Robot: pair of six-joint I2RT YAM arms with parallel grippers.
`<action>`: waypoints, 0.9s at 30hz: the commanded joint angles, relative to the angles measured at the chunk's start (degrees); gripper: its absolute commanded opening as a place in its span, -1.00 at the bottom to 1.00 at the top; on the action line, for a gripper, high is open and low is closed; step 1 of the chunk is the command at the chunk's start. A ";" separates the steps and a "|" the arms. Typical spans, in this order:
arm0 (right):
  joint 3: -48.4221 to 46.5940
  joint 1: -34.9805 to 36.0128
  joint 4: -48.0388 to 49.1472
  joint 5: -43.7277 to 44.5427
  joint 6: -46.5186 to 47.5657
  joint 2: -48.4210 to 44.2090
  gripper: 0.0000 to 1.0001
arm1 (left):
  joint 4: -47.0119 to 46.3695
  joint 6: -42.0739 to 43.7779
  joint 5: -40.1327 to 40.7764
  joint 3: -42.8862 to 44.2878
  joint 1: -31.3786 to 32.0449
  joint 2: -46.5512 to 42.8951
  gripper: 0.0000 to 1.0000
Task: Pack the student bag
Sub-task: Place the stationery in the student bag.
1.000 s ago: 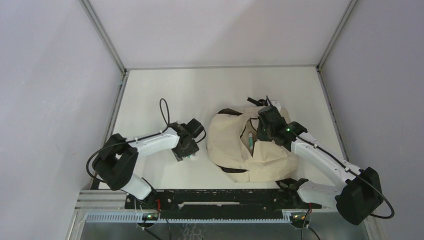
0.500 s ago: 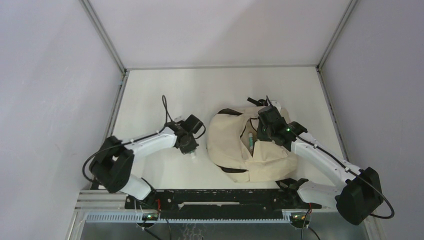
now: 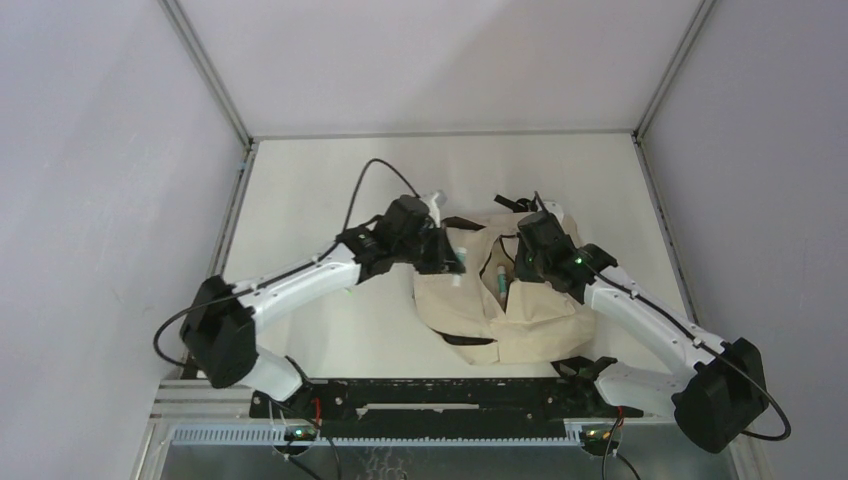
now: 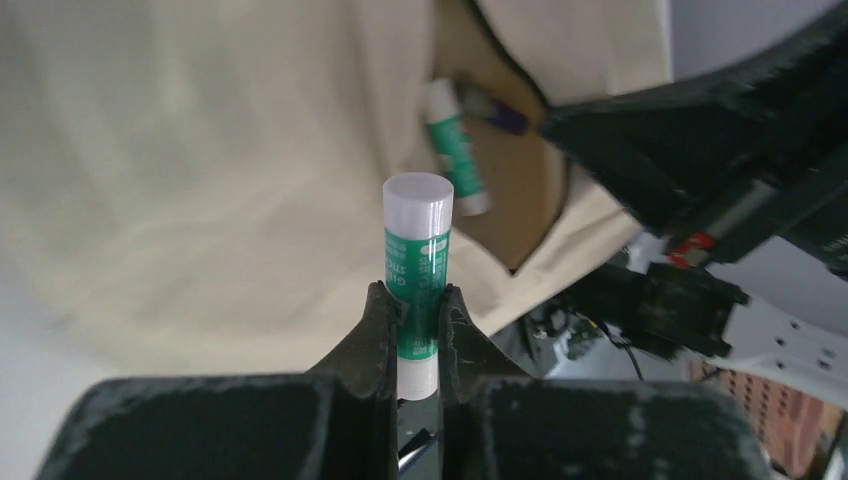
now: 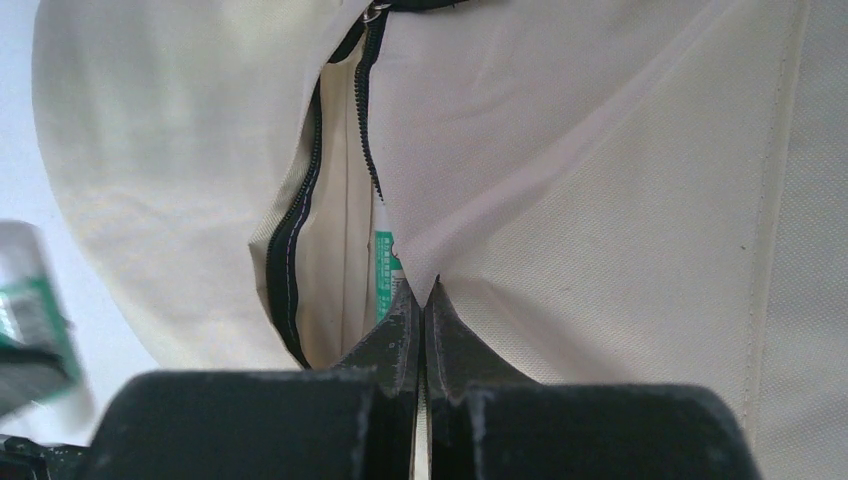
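Note:
The student bag (image 3: 470, 305), beige canvas with black zip trim, lies right of the table's middle with its opening (image 5: 330, 250) held apart. My right gripper (image 3: 521, 262) is shut on a fold of the bag's fabric (image 5: 600, 200) at the opening's edge. Inside lies a green and white glue stick (image 3: 497, 283), also seen in the left wrist view (image 4: 455, 150). My left gripper (image 3: 447, 262) hangs over the bag's left part, shut on a second green glue stick (image 4: 420, 270) that points toward the opening. A purple item (image 4: 508, 120) peeks out inside.
A black strap (image 3: 512, 205) sticks out behind the bag. The left arm's cable (image 3: 370, 180) loops over the table behind it. A black rail (image 3: 430, 395) runs along the near edge. Enclosure walls stand on the left, right and back.
My left gripper shut on the glue stick lying on the table left of the bag, lifted it and carried it right, over the bag. The right gripper has kept its hold.

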State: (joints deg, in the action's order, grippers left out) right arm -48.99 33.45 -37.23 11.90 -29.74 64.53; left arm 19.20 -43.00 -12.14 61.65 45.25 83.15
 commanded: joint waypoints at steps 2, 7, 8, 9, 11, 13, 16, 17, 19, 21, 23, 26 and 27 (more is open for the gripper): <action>-0.31 0.47 3.35 -0.35 -0.34 -2.66 -1.00 | -10.27 -1.57 -9.88 7.38 4.47 7.28 -1.00; -0.31 0.47 2.25 -0.17 -0.31 -3.49 -1.00 | -14.47 -4.66 -9.11 9.99 4.93 12.05 -1.00; -0.31 0.47 2.01 -0.06 -0.42 -3.53 -1.00 | -14.81 -4.64 -8.66 10.42 5.02 12.78 -0.99; -0.31 0.47 1.81 0.04 -0.49 -3.54 -1.00 | -15.06 -4.51 -8.27 11.08 5.02 13.79 -0.96; -0.31 0.47 1.73 0.10 -0.53 -3.48 -1.00 | -15.19 -4.36 -8.15 12.39 5.02 16.09 -0.81; -0.31 0.47 1.75 0.05 -0.66 -3.45 -1.00 | -15.06 -4.61 -9.66 13.97 5.10 18.32 -0.52; -0.31 0.47 1.51 0.26 -0.70 -3.54 -1.00 | -15.08 -5.11 -9.85 14.52 5.19 19.21 0.03; -0.31 0.47 1.47 0.35 -0.72 -3.48 -1.00 | -15.14 -4.95 -9.57 14.30 5.19 18.93 0.14; -0.31 0.47 1.46 0.49 -0.68 -3.30 -1.00 | -14.62 -3.97 -8.28 13.89 5.17 17.75 0.27; -0.31 0.47 1.62 0.33 -0.67 -3.07 -1.00 | -12.62 -2.35 -6.78 13.79 5.11 16.46 0.33; -0.31 0.47 1.79 0.15 -0.75 -2.79 -1.00 | -10.28 -0.54 -5.17 13.47 4.90 14.80 0.33; -0.31 0.47 1.81 0.21 -0.74 -2.64 -1.00 | -7.39 1.62 -2.30 10.68 3.87 10.03 0.27; -0.31 0.47 1.81 0.30 -0.75 -2.72 -1.00 | -6.75 1.91 -1.43 8.87 3.07 8.30 0.26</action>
State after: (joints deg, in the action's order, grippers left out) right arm -48.99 33.45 -38.11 12.34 -29.76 62.87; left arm 9.93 -45.06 -17.67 72.79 50.09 100.60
